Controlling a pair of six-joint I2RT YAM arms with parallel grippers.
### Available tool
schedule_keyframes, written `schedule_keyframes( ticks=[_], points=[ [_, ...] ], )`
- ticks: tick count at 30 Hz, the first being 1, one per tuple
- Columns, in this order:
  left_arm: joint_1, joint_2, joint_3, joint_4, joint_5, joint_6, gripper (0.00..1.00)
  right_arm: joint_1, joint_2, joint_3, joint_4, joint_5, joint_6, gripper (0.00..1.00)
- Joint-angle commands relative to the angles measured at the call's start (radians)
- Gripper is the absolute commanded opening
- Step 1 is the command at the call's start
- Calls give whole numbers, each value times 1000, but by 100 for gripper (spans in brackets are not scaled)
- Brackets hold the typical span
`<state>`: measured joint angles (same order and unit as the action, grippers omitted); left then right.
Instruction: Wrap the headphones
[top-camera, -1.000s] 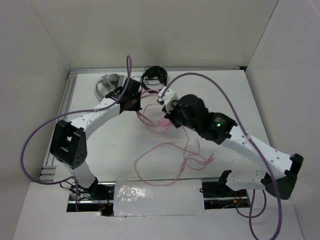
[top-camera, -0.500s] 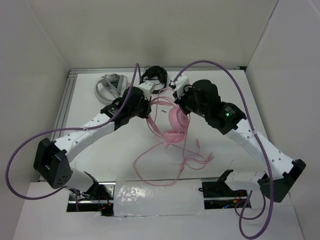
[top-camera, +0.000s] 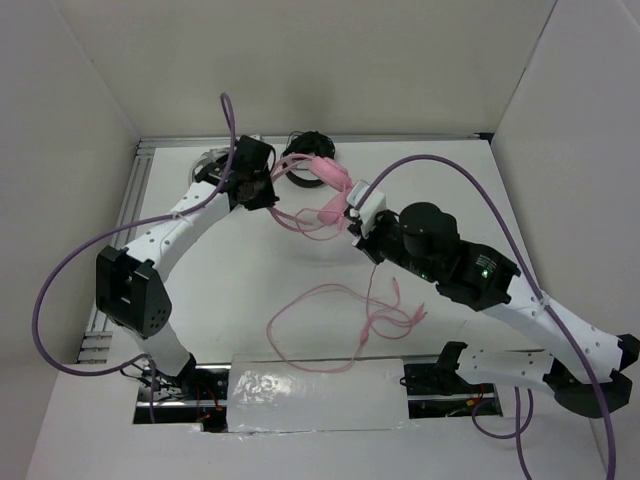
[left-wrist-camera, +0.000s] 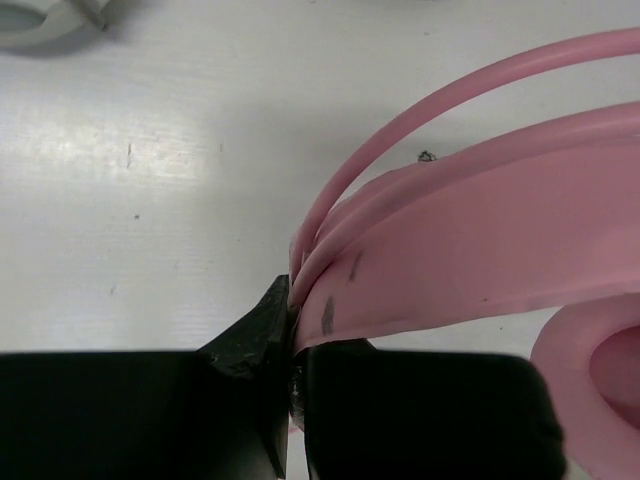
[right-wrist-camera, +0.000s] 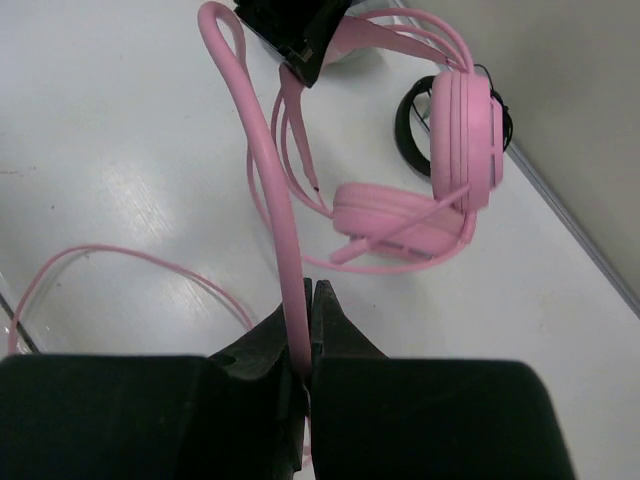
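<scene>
Clamping headphones (right-wrist-camera: 465, 110) band w/ left pincer (left-wrist-camera: 293, 352), right pincer (right-wrist-camera: 308, 335) pinching cable (right-wrist-camera: 268, 165)

The headphones (right-wrist-camera: 465, 110) and their cable (right-wrist-camera: 260, 165) are pink, the table (top-camera: 220, 300) white, the arms (top-camera: 175, 228) white and black, the hoses (top-camera: 228, 130) purple.

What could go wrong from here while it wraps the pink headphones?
The left hand pinches the headband only at its fingertips, so the headphones may slip free. The right hand clamps the thin cable; a hard pull could strain it. The slack loops lying loose could tangle, and the black headphones beside the earcup might get dragged.
</scene>
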<state>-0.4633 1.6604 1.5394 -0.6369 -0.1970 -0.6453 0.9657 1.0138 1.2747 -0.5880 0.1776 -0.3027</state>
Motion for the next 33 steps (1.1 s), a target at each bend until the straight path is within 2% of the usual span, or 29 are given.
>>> schedule_keyframes(
  ticks=[1, 4, 11, 14, 17, 20, 26, 30, 33],
  points=[
    [44, 1, 79, -95, 82, -197, 0, 31, -31, -32, 43, 71, 22, 0],
    [81, -22, 64, -83, 183, -237, 0, 38, -11, -58, 62, 106, 30, 0],
    [143, -99, 37, -43, 295, -271, 0, 41, 40, -135, 158, 120, 48, 0],
    [124, -114, 33, -44, 268, -255, 0, 39, 45, -159, 215, 129, 45, 0],
    [71, -140, -24, -20, 222, -225, 0, 38, 66, -117, 237, 169, 36, 0],
    [43, -181, -108, 57, 241, -172, 0, 36, 103, -48, 240, 218, 22, 0],
    [-3, -251, -211, 108, 202, -74, 0, 22, 138, 40, 228, 272, -3, 0],
    [-41, -303, -288, 187, 160, 24, 0, -18, 120, 61, 215, 224, -15, 0],
    [-55, -359, -338, 227, 148, 32, 0, -50, 111, 61, 212, 205, -10, 0]
  ],
)
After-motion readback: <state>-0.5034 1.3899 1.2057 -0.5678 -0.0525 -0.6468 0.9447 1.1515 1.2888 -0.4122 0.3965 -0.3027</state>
